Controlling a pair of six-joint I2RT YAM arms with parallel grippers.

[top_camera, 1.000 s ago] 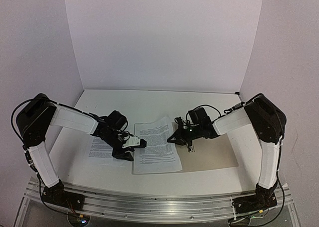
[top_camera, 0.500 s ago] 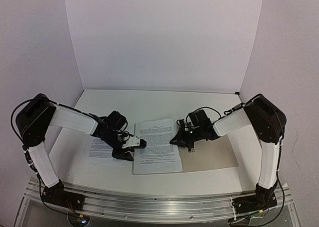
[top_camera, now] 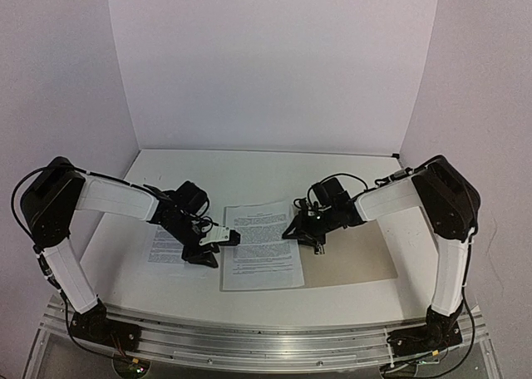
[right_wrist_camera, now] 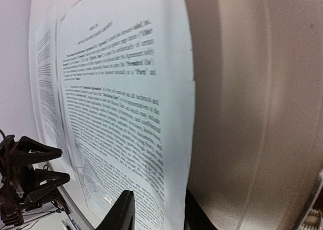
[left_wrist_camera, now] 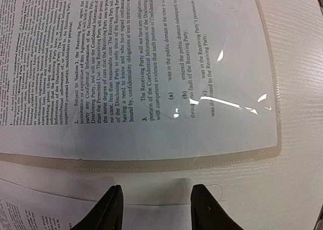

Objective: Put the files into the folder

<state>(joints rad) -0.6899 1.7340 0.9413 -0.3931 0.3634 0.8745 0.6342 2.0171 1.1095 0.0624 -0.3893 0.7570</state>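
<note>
Less than half done by my reckoning: one file (top_camera: 262,254) lies partly on the flat folder (top_camera: 357,263) at its 3 o'clock, the other file (top_camera: 165,248) on the table (top_camera: 249,167) at 9, left gripper (left_wrist_camera: 156,202) spread and empty, right gripper (right_wrist_camera: 159,210) parted round the first file's edge.

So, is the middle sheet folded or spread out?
Spread out: the sheet lies unfolded with its printed side up, and its right edge overlaps the tan folder.

From above and behind we overlook the whole table (top_camera: 249,167). Each wrist camera peers close past its fingers (left_wrist_camera: 108,210); both face the sheet (right_wrist_camera: 126,114) between them.
</note>
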